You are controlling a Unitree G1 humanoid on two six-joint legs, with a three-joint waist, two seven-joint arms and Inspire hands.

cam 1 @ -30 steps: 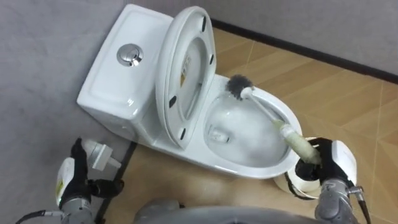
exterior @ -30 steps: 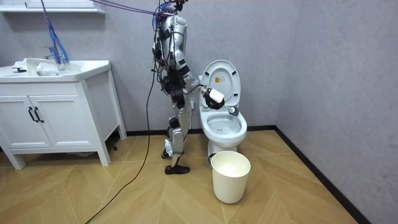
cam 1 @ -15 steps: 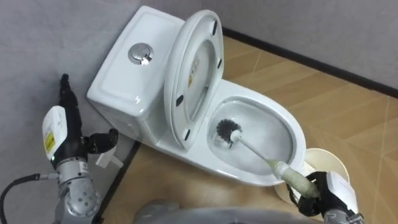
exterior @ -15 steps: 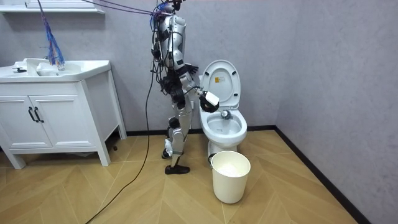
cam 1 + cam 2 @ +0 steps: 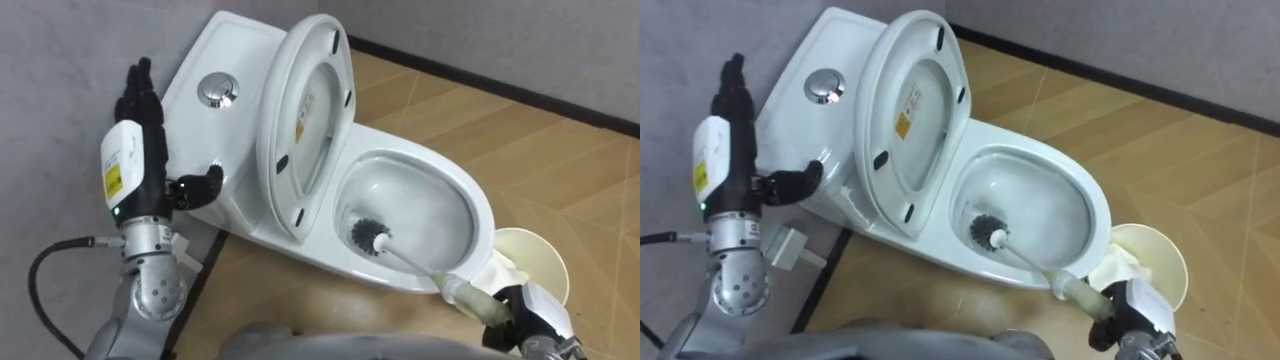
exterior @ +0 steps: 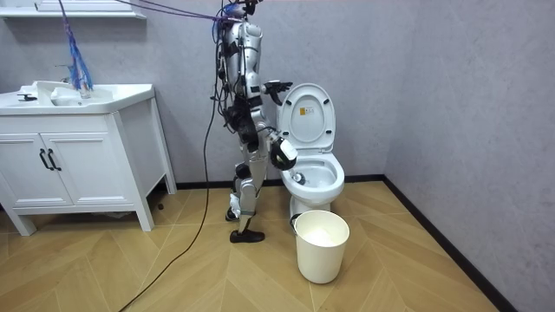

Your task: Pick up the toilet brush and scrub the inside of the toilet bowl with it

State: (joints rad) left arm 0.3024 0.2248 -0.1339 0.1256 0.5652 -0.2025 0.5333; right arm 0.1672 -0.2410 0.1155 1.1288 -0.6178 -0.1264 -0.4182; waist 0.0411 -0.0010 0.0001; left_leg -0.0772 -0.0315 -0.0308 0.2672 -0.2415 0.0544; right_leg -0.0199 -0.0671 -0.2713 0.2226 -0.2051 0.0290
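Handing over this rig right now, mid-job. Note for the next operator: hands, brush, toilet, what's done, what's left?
Left robot hand: open, fingers straight, raised beside the tank.
Right robot hand: shut on the toilet brush handle, low at the near side of the bowl.
Brush head rests inside the bowl against its near inner wall. Raised: seat and lid. On the floor beside the toilet: white bucket.
Done: brush grasped and in the bowl.
Left: probably scrub the rest of the bowl, then lift the brush out; how much is already scrubbed cannot be told.
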